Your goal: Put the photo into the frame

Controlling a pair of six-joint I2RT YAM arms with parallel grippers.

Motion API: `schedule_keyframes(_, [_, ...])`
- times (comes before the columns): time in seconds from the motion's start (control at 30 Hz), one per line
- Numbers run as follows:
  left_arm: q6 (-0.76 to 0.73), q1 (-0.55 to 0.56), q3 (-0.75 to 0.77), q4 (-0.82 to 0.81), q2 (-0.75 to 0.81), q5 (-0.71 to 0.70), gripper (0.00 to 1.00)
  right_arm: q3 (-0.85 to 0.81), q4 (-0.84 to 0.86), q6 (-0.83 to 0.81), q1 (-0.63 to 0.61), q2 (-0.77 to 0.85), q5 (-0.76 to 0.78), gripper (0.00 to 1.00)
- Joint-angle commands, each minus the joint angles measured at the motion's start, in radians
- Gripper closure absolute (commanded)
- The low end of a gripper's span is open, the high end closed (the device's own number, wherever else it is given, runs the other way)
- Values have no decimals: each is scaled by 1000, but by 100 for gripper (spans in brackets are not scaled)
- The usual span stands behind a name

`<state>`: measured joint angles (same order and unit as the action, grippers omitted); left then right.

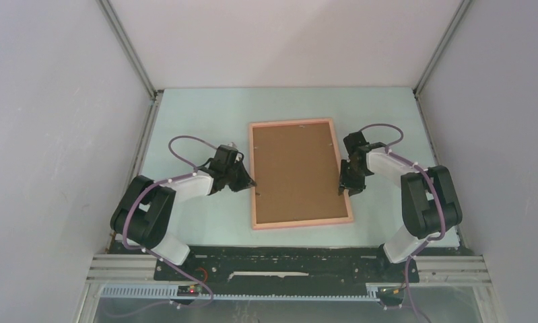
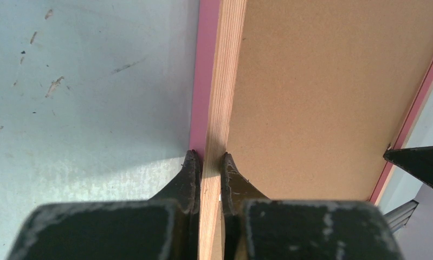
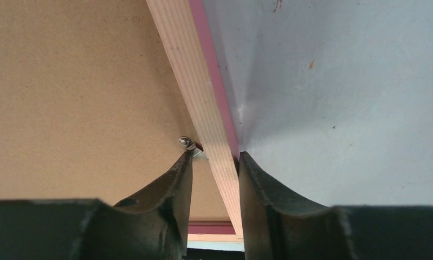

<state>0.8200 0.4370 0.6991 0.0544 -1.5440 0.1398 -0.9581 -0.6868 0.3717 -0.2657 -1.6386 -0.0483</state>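
Observation:
The salmon-pink frame (image 1: 291,123) lies flat in the middle of the table, back side up, with a brown backing board (image 1: 296,171) filling it. The photo is hidden. My left gripper (image 1: 252,183) is shut on the frame's left rail (image 2: 219,97), one finger on each side of the wood. My right gripper (image 1: 342,190) straddles the right rail (image 3: 195,81). Its outer finger rests against the pink edge. Its inner finger (image 3: 179,173) stands apart from the rail, its tip at a small metal tab (image 3: 188,143).
The pale green table (image 1: 198,121) is enclosed by white walls on the left, back and right. Both arm bases sit on the black rail (image 1: 286,262) at the near edge. The right gripper's dark tip (image 2: 417,162) shows at the far rail in the left wrist view.

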Motion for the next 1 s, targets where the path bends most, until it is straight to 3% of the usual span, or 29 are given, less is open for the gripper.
schedule_keyframes(0.0, [10, -12, -29, 73, 3, -12, 100, -16, 22, 20, -12, -37, 85, 64])
schedule_keyframes(0.2, [7, -12, -34, 70, 3, -15, 100, -16, 30, 35, -32, -49, 156, 99])
schedule_keyframes(0.33, [8, -11, -40, 65, 5, -16, 100, -17, 47, 40, -39, -35, 167, 100])
schedule_keyframes(0.4, [7, -12, -41, 65, 5, -15, 100, -19, 39, 43, -41, -15, 160, 96])
schedule_keyframes(0.53, [7, -12, -41, 59, 2, -10, 100, -20, 17, 30, -65, 43, 145, 72])
schedule_keyframes(0.6, [6, -14, -41, 56, 0, -6, 100, -19, 6, 32, -76, 61, 129, 65])
schedule_keyframes(0.8, [7, -13, -41, 52, -1, -1, 100, -14, 26, 32, -80, 92, 78, 56])
schedule_keyframes(0.97, [6, -14, -42, 52, 4, -4, 100, -20, 24, 27, -81, 30, 131, 58])
